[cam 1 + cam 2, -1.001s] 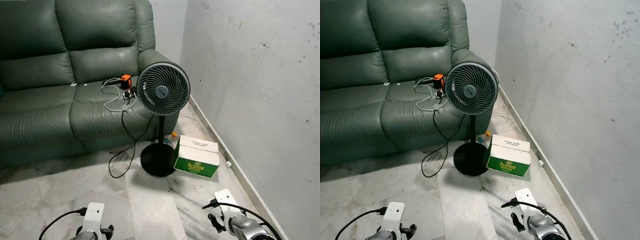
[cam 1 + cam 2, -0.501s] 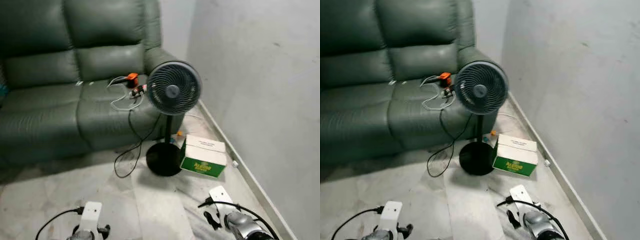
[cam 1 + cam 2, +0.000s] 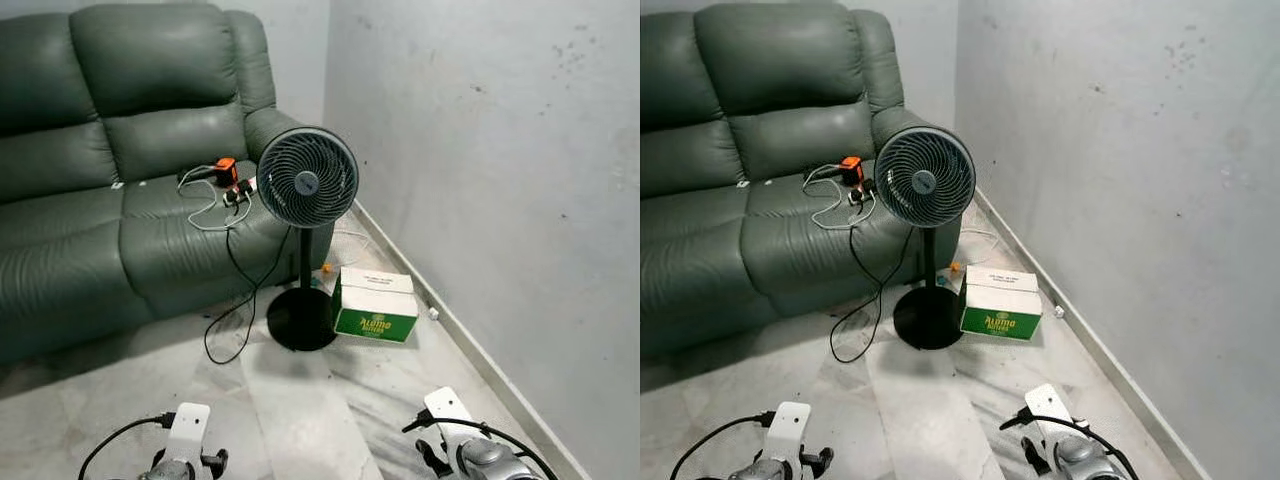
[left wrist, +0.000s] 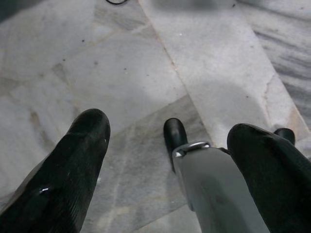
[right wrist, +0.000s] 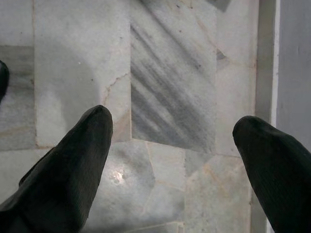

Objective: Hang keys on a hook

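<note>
Both arms hang low over the marble floor (image 3: 300, 400), near the corner of the room where the grey wall (image 3: 480, 150) meets the green leather sofa (image 3: 110, 200). The left gripper (image 4: 165, 141) points down at the pale tiles with its two black fingers spread apart and nothing between them; a silver limb of the robot crosses just beyond them. The right gripper (image 5: 172, 131) is likewise spread wide and empty, hanging above grey-veined tiles close to the skirting at the foot of the wall.

A black pedestal fan (image 3: 305, 182) stands on the floor at the sofa's right end, its round base (image 3: 298, 318) touching a green and white carton (image 3: 375, 305) that lies beside it, toward the wall. On the sofa seat, near the armrest, sit an orange device (image 3: 226, 168) and a tangle of white cables (image 3: 205, 200); a black cord (image 3: 235, 300) trails from there down to the floor.

I cannot make out the keys or a hook anywhere.
</note>
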`<state>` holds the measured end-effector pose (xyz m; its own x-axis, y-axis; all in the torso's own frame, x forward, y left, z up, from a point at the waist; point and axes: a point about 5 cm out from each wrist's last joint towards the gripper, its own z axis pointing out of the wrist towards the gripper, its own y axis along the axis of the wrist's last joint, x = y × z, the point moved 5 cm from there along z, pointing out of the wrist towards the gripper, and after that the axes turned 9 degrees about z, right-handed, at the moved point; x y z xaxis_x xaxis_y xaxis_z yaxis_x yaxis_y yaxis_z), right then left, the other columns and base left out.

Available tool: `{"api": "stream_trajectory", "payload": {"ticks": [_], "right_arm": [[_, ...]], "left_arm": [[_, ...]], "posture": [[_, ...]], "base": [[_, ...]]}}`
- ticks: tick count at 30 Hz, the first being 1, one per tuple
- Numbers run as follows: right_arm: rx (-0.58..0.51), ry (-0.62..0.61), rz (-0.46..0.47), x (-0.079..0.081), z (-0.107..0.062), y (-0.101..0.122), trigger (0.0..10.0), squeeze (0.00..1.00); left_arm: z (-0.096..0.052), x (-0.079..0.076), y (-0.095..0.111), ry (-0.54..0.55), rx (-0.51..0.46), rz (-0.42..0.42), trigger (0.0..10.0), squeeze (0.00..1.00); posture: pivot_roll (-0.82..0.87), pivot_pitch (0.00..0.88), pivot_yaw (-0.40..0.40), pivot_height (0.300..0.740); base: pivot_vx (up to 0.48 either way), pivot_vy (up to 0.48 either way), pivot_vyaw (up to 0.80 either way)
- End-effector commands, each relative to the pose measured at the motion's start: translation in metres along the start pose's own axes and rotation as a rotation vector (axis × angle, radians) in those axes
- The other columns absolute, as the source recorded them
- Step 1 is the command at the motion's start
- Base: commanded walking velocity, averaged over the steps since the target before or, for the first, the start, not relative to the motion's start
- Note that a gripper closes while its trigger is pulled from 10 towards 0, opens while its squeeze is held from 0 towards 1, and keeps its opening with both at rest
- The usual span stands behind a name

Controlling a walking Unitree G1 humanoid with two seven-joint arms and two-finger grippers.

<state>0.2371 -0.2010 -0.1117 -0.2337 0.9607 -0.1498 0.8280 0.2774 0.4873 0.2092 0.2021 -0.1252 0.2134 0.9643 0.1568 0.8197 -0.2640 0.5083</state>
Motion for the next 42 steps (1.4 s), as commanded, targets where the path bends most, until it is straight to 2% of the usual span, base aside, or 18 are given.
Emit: {"api": "stream_trajectory", "payload": {"ticks": [1, 7, 8, 20, 42], "right_arm": [[-0.01, -0.005, -0.013, -0.0035, -0.0002, 0.0052, 10.0, 0.0], [-0.01, -0.002, -0.028, -0.0031, -0.0002, 0.0055, 10.0, 0.0], [-0.009, -0.001, -0.028, -0.003, -0.0002, 0.0053, 10.0, 0.0], [-0.002, 0.005, -0.051, -0.0029, -0.0003, 0.0041, 10.0, 0.0], [-0.006, 0.02, -0.078, -0.0015, -0.0003, 0.0066, 10.0, 0.0]], "left_arm": [[0.0005, 0.0006, 0.0047, -0.001, -0.011, 0.006, 10.0, 0.0], [0.0005, 0.0002, 0.0063, -0.008, -0.021, -0.005, 10.0, 0.0], [0.0004, -0.001, 0.0077, -0.019, -0.033, -0.029, 10.0, 0.0], [0.0004, -0.0026, 0.0064, -0.03, -0.026, -0.031, 10.0, 0.0], [0.0006, -0.0046, 0.0074, -0.05, -0.024, -0.025, 10.0, 0.0]], "posture": [[0.02, 0.0, -0.028, 0.74], [0.02, 0.0, -0.028, 0.74], [0.02, 0.0, -0.028, 0.74], [0.01, 0.0, -0.028, 0.74], [0.01, 0.0, -0.031, 0.74]], "base": [[0.0, 0.0, 0.0], [0.0, 0.0, 0.0], [0.0, 0.0, 0.0], [0.0, 0.0, 0.0], [0.272, 0.0, 0.12]]}}
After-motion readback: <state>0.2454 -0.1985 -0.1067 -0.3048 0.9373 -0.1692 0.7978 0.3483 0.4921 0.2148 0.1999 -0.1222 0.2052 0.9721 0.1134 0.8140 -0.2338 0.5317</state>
